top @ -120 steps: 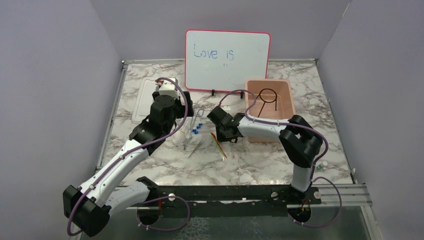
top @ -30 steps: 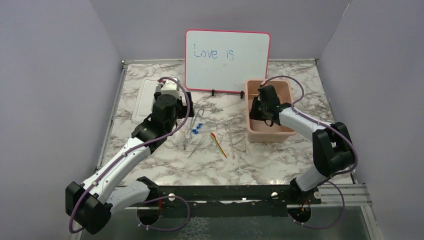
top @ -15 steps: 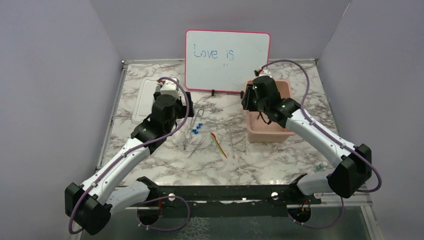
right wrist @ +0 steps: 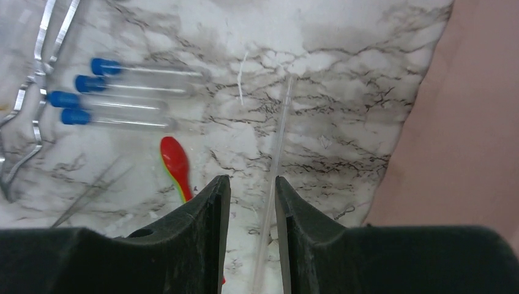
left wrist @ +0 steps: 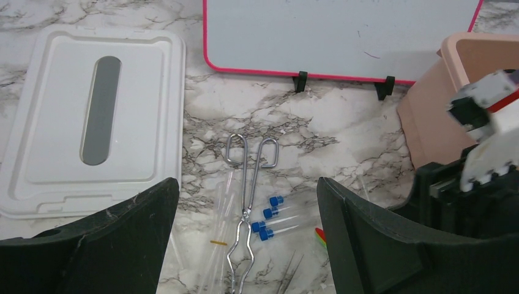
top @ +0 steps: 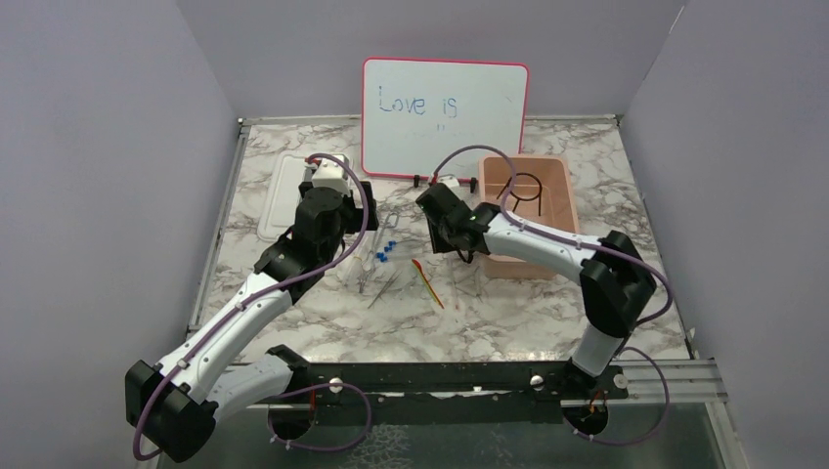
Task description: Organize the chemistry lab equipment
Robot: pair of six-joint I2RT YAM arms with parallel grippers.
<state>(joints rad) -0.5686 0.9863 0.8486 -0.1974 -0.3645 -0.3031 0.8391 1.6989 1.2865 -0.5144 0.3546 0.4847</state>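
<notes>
- Blue-capped tubes [right wrist: 125, 92], metal tongs [left wrist: 247, 184] and red-yellow stick [right wrist: 176, 164] lie mid-bench [top: 489, 315], left of the pink tub [right wrist: 477, 122].
- Black wire ring [top: 525, 186] lies inside the tub.
- Right claw [right wrist: 252, 184] hovers over a clear rod [right wrist: 278, 141], slightly parted, empty.
- Left claw [left wrist: 246, 187] gapes wide, empty.

R wrist: I lose the lower end of the red-yellow stick [right wrist: 175, 164] behind the R jaws. L wrist: tongs [left wrist: 247, 202] cut off at bottom edge, pink tub [left wrist: 428, 122] at right, whiteboard [left wrist: 343, 30] at top. Overhead, tweezers [top: 383, 289] too thin to tell apart.
</notes>
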